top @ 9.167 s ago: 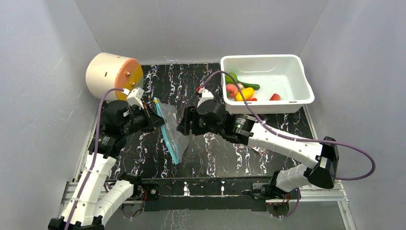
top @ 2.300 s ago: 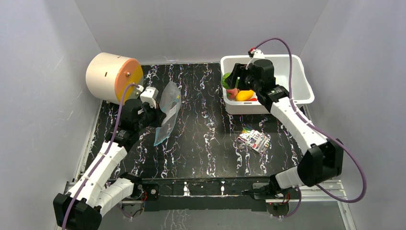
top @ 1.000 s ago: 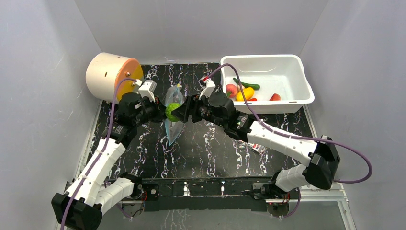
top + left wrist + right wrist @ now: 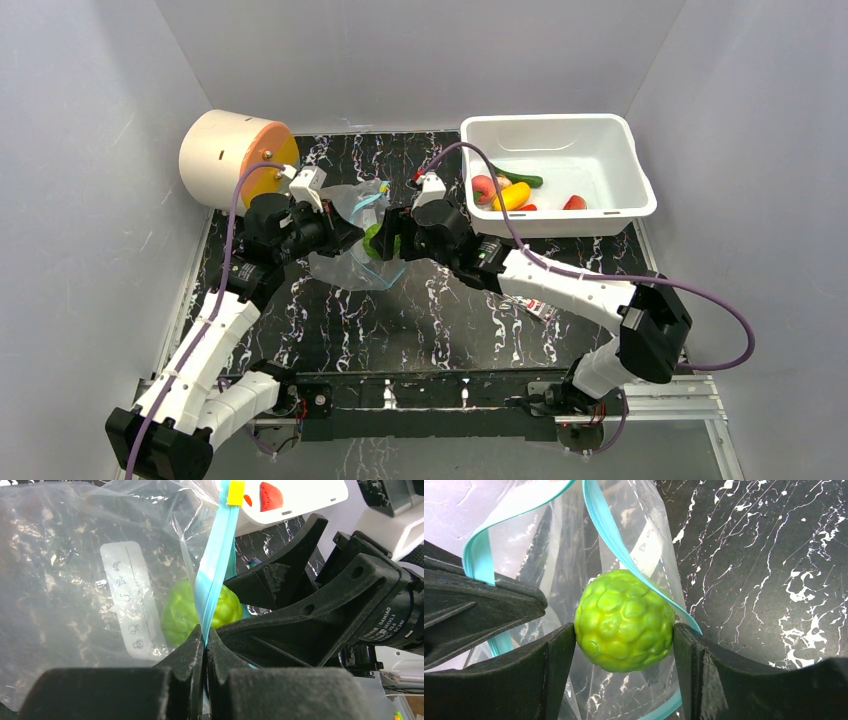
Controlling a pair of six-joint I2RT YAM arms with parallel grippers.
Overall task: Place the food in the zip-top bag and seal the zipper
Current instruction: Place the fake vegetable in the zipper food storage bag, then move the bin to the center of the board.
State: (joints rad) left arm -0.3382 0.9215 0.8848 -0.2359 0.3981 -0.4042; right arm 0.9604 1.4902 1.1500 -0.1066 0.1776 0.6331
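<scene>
The bag (image 4: 345,268) hangs to the left of the white bin (image 4: 640,195), held above the black marbled table (image 4: 440,310) between the two arms. The left gripper (image 4: 205,645) is closed, its two fingers pressed together on the blue-teal zipper (image 4: 215,565) at the edge of the bag's mouth. A yellow tab (image 4: 236,491) sits on the zipper at its far end, toward the bin. The bag's white label patch (image 4: 131,595) faces the left wrist camera. The right gripper (image 4: 624,640) reaches in from the bin side and is clamped on a bumpy green ball (image 4: 624,621), with one finger against each side of it. The ball sits at the open mouth of the bag, between the two parted lips of the zipper; one lip curves away to the left and the other runs along the ball's right side. From the left wrist camera the ball shows through the clear plastic, partly behind the zipper. How far into the bag the ball has gone cannot be told. The remaining food lies inside the bin: a pink-red piece (image 4: 483,187), a yellow piece (image 4: 515,193), a long green piece (image 4: 520,178) and a red piece (image 4: 573,202). A tan cylinder with an orange face (image 4: 235,160) lies well to the left of the bin, beyond the left arm.
</scene>
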